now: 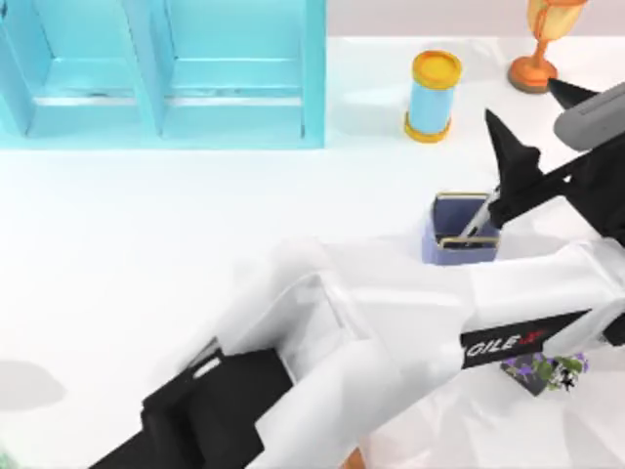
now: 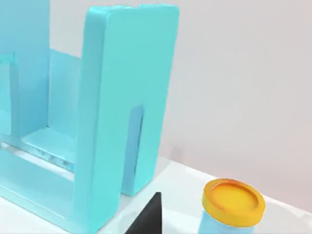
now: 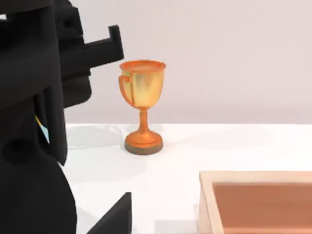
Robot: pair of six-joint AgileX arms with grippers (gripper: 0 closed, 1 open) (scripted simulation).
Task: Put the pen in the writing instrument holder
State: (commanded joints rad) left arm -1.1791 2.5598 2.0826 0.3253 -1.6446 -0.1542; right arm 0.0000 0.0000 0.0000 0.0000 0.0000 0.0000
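First, from above, the left arm [image 1: 391, 332] is seen reaching across the white table [image 1: 117, 254] from the lower left to the right side. The left gripper [image 1: 520, 100] is just beside the writing instrument holder [image 1: 459, 251], on its right. Its two black fingers are spread wide apart, and nothing is held between them. The pen [image 1: 477, 220] is standing inside the holder, leaning to one side, with its top poking out near the black gripper body. Whether the two touch cannot be told. A light-blue can with yellow ends [image 1: 433, 96] is placed farther back, near the holder. A big blue shelf [image 1: 161, 68] is seen at the back left, and an orange trophy [image 1: 542, 44] at the back right. A small purple flower thing [image 1: 542, 371] is partly hidden under the arm.

Next, from the left wrist, the blue shelf [image 2: 122, 112] is seen up close, with the yellow-topped can [image 2: 233, 204] beside it. One black fingertip [image 2: 148, 219] is seen low down.

Last, from the right wrist, the trophy [image 3: 142, 109] is seen standing upright on the table. A wooden tray [image 3: 258, 202] is placed near it. The other arm's black gripper [image 3: 39, 97] is seen big at one side. A black bit of the right gripper [image 3: 114, 217] is seen too, but whether it is open or closed cannot be told.
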